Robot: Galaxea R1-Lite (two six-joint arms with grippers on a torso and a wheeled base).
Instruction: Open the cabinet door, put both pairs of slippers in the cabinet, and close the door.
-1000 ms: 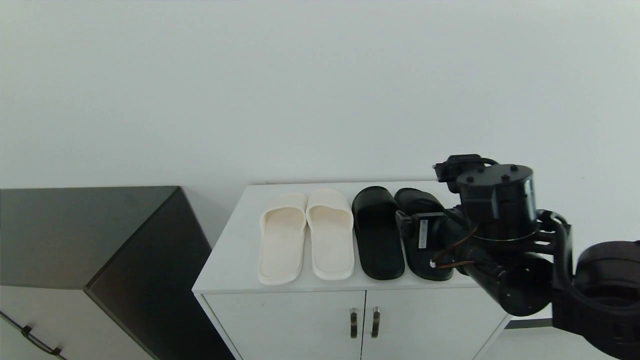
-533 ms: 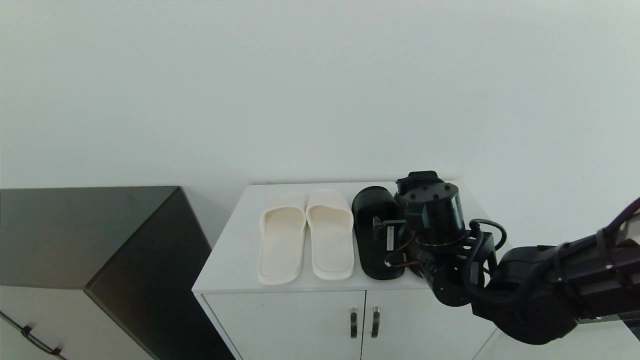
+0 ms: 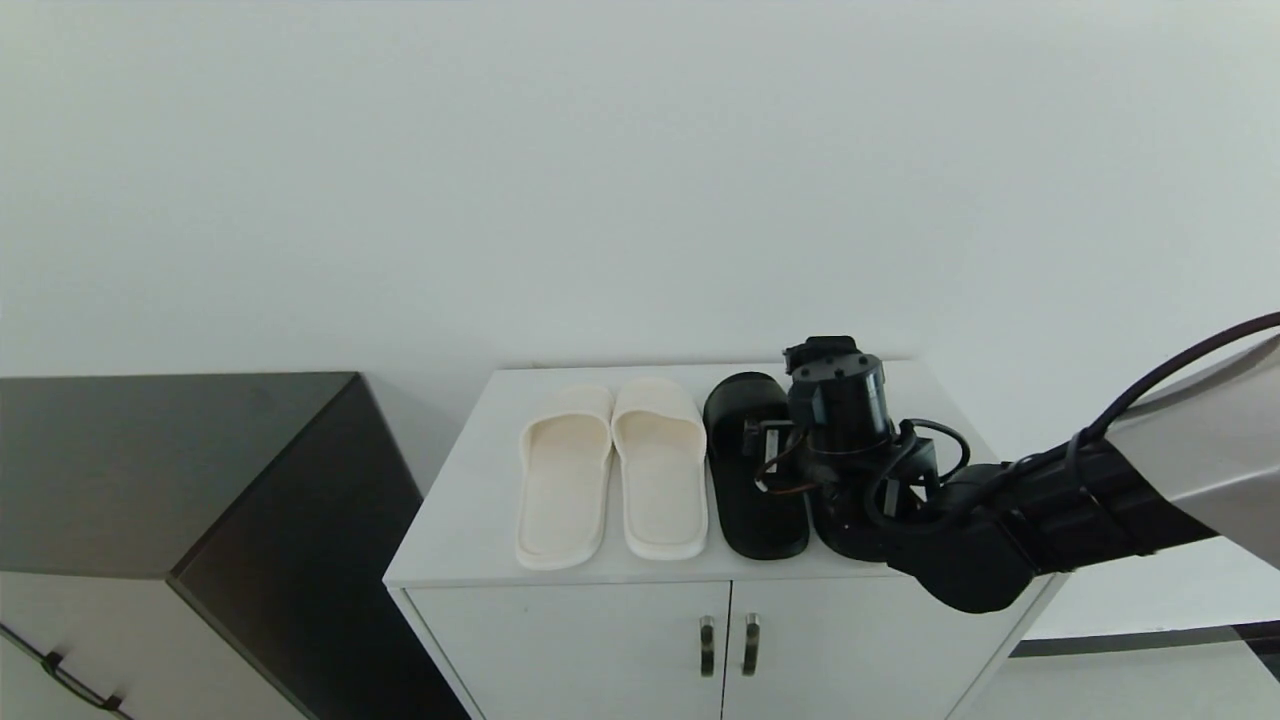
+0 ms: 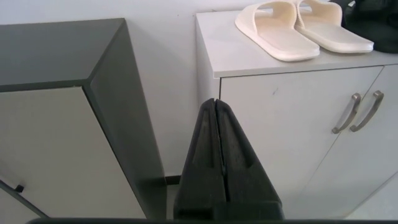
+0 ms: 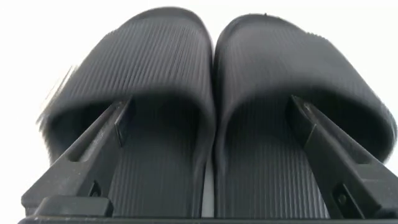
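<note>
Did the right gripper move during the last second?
Yes. The right gripper went toward the robot's left along the white cabinet, now over the black slippers.

Right of frame, the black right arm (image 3: 985, 555) has a screw-topped cylindrical wrist (image 3: 838, 398), looped black cables (image 3: 948, 432) and a pale grey shell (image 3: 1215, 440).

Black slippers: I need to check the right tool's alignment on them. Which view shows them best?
The right wrist view: both black slippers lie side by side, with one finger of the open right tool in each. The head view shows one fully, the other mostly behind the right arm. The left wrist view catches a dark sliver.
</note>
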